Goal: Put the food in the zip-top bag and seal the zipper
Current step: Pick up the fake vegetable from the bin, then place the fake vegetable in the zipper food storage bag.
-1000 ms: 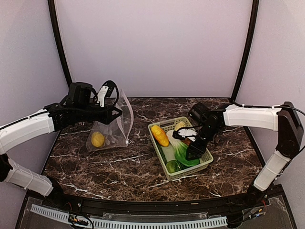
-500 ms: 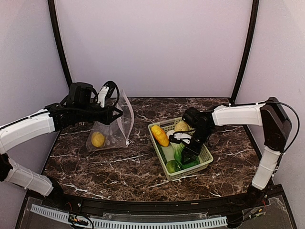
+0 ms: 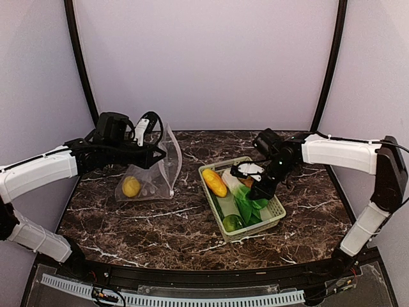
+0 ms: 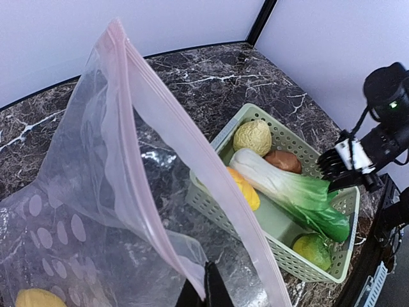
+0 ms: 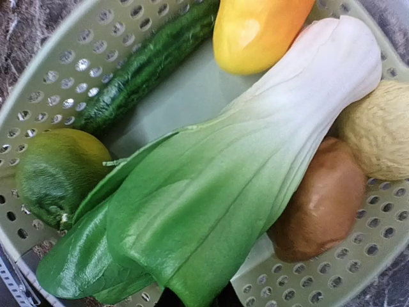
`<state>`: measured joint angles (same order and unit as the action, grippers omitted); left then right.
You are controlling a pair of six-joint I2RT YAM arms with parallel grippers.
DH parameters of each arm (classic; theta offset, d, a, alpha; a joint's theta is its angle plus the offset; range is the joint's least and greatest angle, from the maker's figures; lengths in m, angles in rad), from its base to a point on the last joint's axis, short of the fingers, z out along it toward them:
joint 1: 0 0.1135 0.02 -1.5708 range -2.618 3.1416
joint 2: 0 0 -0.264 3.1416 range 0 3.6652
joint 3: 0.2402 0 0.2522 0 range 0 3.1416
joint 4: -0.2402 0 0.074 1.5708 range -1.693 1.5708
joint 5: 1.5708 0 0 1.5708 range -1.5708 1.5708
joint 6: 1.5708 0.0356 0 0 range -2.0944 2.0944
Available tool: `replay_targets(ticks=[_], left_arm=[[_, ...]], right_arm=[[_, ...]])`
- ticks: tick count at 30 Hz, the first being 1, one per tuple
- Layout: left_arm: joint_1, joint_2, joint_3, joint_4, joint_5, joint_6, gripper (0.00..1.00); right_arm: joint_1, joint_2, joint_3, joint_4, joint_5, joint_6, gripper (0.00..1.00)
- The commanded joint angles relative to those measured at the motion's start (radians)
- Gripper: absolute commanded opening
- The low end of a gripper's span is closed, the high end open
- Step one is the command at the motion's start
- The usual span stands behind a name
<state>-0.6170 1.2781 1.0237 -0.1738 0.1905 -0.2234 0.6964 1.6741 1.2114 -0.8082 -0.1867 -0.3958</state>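
Note:
My left gripper [image 4: 214,289] is shut on the mouth edge of the zip-top bag [image 4: 83,211] and holds it up, so the mouth gapes toward the basket. The pink zipper [image 4: 192,153] runs along both lips. A yellow lemon [image 3: 131,186] lies inside the bag [image 3: 156,169]. The rest of the food sits in the pale green basket [image 5: 83,38]. There my right gripper [image 5: 195,299] is shut on the leaf end of the green-and-white bok choy [image 5: 217,192]. Beside it lie the brown potato [image 5: 319,204], a beige round piece [image 5: 377,137], an orange piece [image 5: 255,29], a cucumber [image 5: 144,67] and a green lime [image 5: 57,173].
The basket [image 3: 255,230] stands right of centre on the dark marble table, a hand's width from the bag. My right gripper [image 3: 259,190] hangs over the basket's right half. Pale walls and black corner posts close off the back and sides.
My right gripper went down into the basket, closed on the bok choy's leaves and rose slightly. The left arm and the bag have stayed where they were.

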Motion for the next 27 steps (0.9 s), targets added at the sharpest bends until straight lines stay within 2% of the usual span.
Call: replay_targets(ticks=[1, 7, 12, 20, 27], left_arm=[[0.007, 0.018, 0.018, -0.028, -0.034, 0.032, 0.01], [0.007, 0.039, 0.046, -0.040, -0.058, 0.050, 0.01], [0.004, 0.068, 0.067, -0.030, -0.058, 0.067, 0.01], [-0.026, 0.085, 0.086, -0.018, -0.088, 0.119, 0.01], [-0.109, 0.089, 0.090, 0.019, -0.135, 0.158, 0.01]], right_arm=[[-0.008, -0.141, 0.013, 0.002, -0.016, -0.055, 0.06], [-0.011, -0.236, 0.080, -0.054, -0.133, -0.070, 0.02], [-0.011, -0.273, 0.162, -0.104, -0.299, -0.082, 0.00], [-0.009, -0.217, 0.260, -0.141, -0.630, -0.023, 0.00], [-0.008, -0.106, 0.329, -0.154, -0.871, 0.021, 0.00]])
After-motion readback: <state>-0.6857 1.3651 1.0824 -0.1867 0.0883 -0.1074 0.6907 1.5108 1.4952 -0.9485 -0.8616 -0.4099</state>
